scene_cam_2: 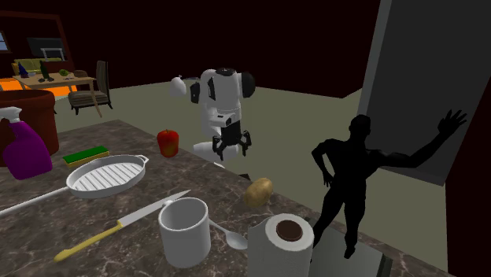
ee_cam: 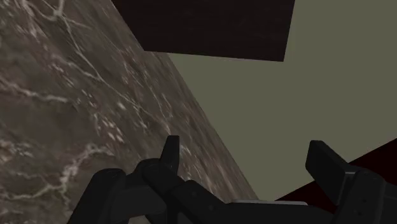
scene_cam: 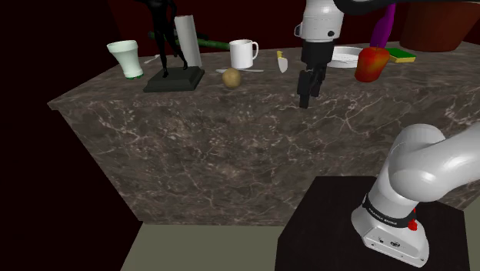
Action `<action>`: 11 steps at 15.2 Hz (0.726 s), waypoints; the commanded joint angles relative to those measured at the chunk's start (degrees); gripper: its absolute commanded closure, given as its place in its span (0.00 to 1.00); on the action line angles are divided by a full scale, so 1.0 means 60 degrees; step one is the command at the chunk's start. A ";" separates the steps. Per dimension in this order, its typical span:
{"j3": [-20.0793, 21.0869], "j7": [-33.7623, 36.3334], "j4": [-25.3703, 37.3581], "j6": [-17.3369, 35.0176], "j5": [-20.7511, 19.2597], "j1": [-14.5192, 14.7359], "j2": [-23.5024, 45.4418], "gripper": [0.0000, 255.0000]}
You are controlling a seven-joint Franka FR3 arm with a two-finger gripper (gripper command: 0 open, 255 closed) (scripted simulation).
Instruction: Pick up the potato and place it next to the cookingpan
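The potato (scene_cam: 231, 78) (scene_cam_2: 258, 190), brownish and round, lies on the dark marbled counter (scene_cam: 192, 146) close to a white mug (scene_cam: 242, 54) (scene_cam_2: 185, 230). The cooking pan (scene_cam_2: 106, 175), a pale ribbed dish with a long handle, rests further along the counter; its rim (scene_cam: 346, 54) peeks out behind the arm. My black gripper (scene_cam: 306, 92) (scene_cam_2: 227, 147) (ee_cam: 248, 156) hangs over the counter's near edge, well to the right of the potato in the shoulder view. Its fingers (ee_cam: 170, 151) stand apart, open, with nothing between them.
A black figurine (scene_cam: 165, 38) (scene_cam_2: 354, 169) on a base, a paper towel roll (scene_cam: 187, 40) (scene_cam_2: 281, 244) and a white cup (scene_cam: 125, 58) stand past the potato. A knife (scene_cam: 281, 61) (scene_cam_2: 118, 224), red apple (scene_cam: 371, 64) (scene_cam_2: 167, 142), sponge (scene_cam: 400, 55) and purple spray bottle (scene_cam_2: 23, 145) surround the pan.
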 commanded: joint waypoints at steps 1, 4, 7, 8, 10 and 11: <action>0.0000 0.0000 0.0000 0.0000 0.0000 0.0000 0.0000 0.00; 0.0546 0.1182 0.0849 0.0300 0.0182 -0.0286 0.1033 0.00; 0.1046 0.2364 0.1817 0.0503 0.0224 -0.0606 0.2100 0.00; 0.1199 0.2763 0.2166 0.0548 0.0205 -0.0711 0.2463 0.00; 0.1486 0.3567 0.2903 0.0599 0.0120 -0.0914 0.3201 0.00; 0.1622 0.3970 0.3292 0.0605 0.0055 -0.1013 0.3576 0.00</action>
